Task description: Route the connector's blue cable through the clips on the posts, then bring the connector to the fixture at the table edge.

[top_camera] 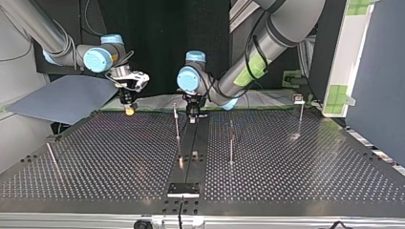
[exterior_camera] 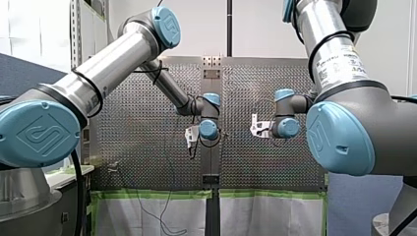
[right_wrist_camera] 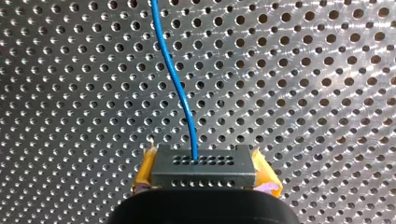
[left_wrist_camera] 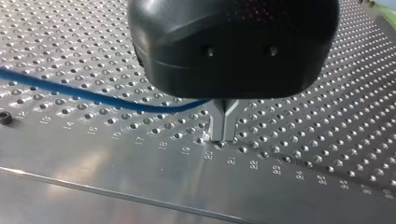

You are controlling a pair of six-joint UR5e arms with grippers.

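Gripped connector (right_wrist_camera: 204, 163) in right gripper (right_wrist_camera: 204, 173), seemingly pinched cable (right_wrist_camera: 173, 70) ahead of it in shut left gripper (left_wrist_camera: 223, 134); risked tearing cable from connector by pulling 2 grips apart.

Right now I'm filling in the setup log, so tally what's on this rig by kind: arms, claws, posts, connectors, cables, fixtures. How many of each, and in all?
2 arms
2 claws
4 posts
1 connector
1 blue cable
1 fixture
Total: 11
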